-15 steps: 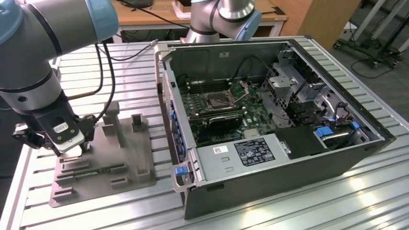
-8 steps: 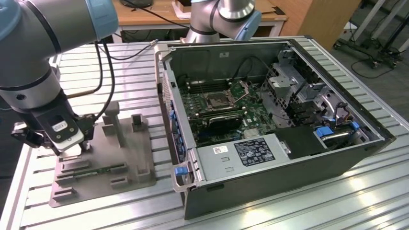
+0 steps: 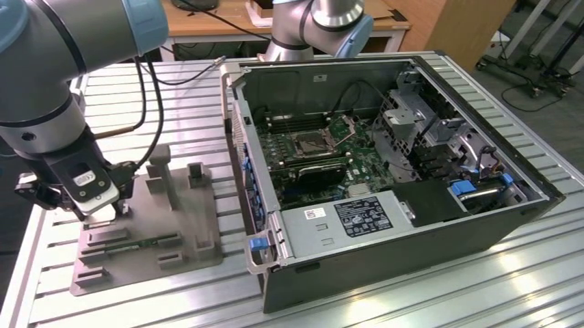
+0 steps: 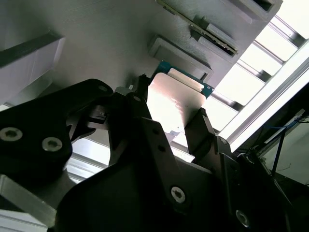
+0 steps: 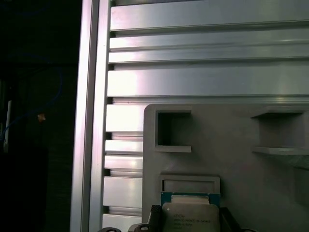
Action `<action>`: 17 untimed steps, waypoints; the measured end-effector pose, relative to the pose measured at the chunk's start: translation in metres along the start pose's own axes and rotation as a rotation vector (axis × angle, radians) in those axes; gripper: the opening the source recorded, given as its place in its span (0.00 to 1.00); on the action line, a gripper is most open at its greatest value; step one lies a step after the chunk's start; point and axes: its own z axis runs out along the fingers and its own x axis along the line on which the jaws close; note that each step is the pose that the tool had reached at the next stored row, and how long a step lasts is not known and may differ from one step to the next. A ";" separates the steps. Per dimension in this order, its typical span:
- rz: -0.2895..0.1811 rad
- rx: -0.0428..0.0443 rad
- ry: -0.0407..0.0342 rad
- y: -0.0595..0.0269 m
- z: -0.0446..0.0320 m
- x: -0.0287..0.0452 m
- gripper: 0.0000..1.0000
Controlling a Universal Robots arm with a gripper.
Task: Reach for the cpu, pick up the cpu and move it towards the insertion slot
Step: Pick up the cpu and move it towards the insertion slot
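The cpu (image 4: 176,104), a flat silvery square with a thin green rim, lies low over the grey fixture block (image 3: 182,219) at the exterior view's left. My gripper (image 3: 96,212) is down on that block. In both wrist views its two black fingers stand on opposite sides of the cpu (image 5: 188,215), pressed against its edges, so the gripper (image 4: 171,108) is shut on it. Whether the chip rests on the block or is just off it I cannot tell. The insertion slot (image 3: 308,145), a silver-framed square socket, sits on the motherboard inside the open computer case, far to the exterior view's right of my gripper.
The open computer case (image 3: 246,137) has a tall side wall between the fixture and the motherboard. A green memory stick (image 3: 141,243) lies on the fixture, whose upright posts (image 3: 163,171) rise beside my gripper. A second robot arm (image 3: 319,27) stands behind the case.
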 end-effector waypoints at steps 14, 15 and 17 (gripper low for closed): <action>0.000 -0.0020 -0.0001 0.0001 -0.0031 0.0001 0.54; 0.000 -0.0023 0.0000 0.0001 -0.0033 0.0000 0.54; 0.000 -0.0030 0.0000 0.0002 -0.0037 0.0001 0.54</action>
